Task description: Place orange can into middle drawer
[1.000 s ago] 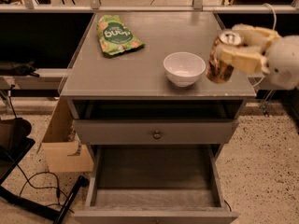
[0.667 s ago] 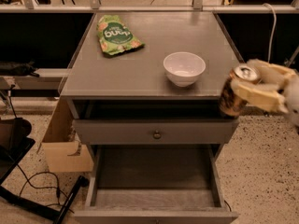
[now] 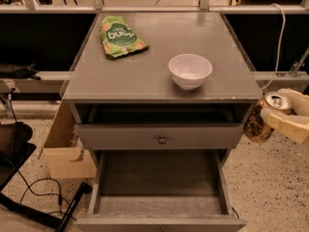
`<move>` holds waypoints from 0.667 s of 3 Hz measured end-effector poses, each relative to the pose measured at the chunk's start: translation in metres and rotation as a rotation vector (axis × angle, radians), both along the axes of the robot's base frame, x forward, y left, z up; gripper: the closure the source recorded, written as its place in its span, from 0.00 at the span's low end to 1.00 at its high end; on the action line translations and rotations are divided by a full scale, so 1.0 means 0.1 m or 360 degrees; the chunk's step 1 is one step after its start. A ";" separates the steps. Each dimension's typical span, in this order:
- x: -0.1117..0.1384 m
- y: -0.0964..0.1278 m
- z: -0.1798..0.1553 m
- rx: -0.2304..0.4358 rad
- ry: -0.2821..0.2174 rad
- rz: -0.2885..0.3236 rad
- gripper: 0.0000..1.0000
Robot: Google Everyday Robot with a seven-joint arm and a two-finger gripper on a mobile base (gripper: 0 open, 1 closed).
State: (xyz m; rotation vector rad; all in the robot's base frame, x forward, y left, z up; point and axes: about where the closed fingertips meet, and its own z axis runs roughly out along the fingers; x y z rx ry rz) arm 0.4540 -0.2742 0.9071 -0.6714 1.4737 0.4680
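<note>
The orange can (image 3: pixel 263 118), orange-brown patterned with a silver top and pull tab, hangs in the air at the right of the cabinet, just above the countertop level. My gripper (image 3: pixel 286 115) is shut on the can, its cream fingers (image 3: pixel 285 123) wrapped around the can's side. The middle drawer (image 3: pixel 159 186) is pulled wide open at the bottom of the view, its flat grey floor bare. The can is to the right of the drawer and above it, outside the cabinet's right edge.
A white bowl (image 3: pixel 189 71) and a green snack bag (image 3: pixel 120 36) lie on the grey countertop (image 3: pixel 145 76). A shut drawer front with a round knob (image 3: pixel 161 139) sits above the open drawer. A cardboard box (image 3: pixel 67 151) and cables lie on the floor at left.
My gripper has carried the orange can off the countertop's right edge, moving it rightward and down to beside the cabinet. The bowl and bag have not moved.
</note>
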 end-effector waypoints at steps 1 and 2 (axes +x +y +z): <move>0.12 0.07 -0.28 -0.0059 0.0051 0.0060 1.00; 0.18 0.30 -1.23 -0.0145 0.0092 0.0226 1.00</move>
